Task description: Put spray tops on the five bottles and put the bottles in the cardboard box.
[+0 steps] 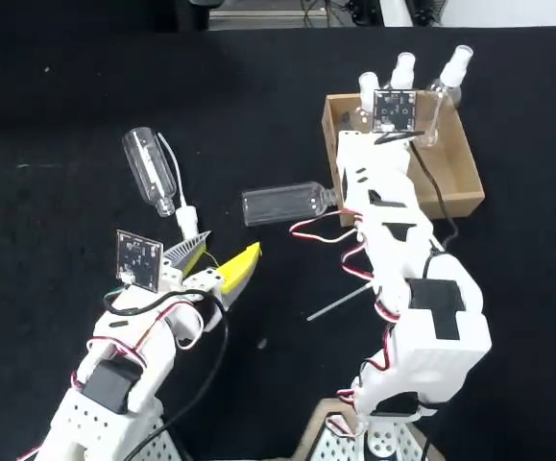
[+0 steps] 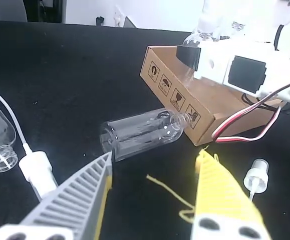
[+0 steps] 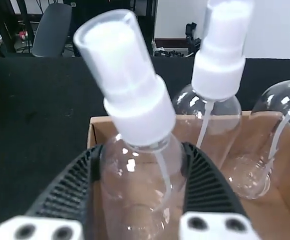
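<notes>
My right gripper is part open around a clear bottle with a white spray top, upright inside the cardboard box. Two more capped bottles stand behind it in the box. My left gripper hangs open over the black table, grey and yellow fingers wide apart. Just beyond it an uncapped bottle lies on its side, neck against the box. Another uncapped bottle lies farther left, with a loose spray top at its neck, close to the grey finger.
A second loose spray top lies near the yellow finger, its thin tube sticking out from under the right arm. A yellow thread lies between the left fingers. Red and white wires loop off the right arm beside the box.
</notes>
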{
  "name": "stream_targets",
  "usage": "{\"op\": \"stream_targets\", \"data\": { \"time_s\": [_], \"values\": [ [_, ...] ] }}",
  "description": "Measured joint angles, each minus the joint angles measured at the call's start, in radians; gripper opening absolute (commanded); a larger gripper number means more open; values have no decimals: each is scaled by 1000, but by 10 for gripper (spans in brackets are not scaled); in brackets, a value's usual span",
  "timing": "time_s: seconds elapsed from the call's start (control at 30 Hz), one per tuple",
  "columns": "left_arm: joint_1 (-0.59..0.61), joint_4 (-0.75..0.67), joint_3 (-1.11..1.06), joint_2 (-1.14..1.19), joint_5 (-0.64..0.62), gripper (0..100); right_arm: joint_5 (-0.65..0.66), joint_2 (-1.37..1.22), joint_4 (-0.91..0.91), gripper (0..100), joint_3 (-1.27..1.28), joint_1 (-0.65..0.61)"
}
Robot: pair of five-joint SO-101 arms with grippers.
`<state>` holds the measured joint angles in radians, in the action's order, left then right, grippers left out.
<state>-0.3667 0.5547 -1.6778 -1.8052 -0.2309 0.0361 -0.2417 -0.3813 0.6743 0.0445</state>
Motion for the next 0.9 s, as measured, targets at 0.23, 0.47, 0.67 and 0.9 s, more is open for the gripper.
{"op": "stream_targets", "data": {
  "time_s": [0.23, 0.47, 0.67, 0.9],
  "values": [
    [0, 0, 0, 0, 0, 242, 0, 0, 9, 218, 2, -6],
    [0, 0, 0, 0, 0, 242, 0, 25, 75, 219, 2, -6],
    [0, 0, 0, 0, 0, 242, 0, 124, 209, 219, 2, -8],
    [0, 0, 0, 0, 0, 242, 0, 196, 305, 218, 2, -8]
  ]
}}
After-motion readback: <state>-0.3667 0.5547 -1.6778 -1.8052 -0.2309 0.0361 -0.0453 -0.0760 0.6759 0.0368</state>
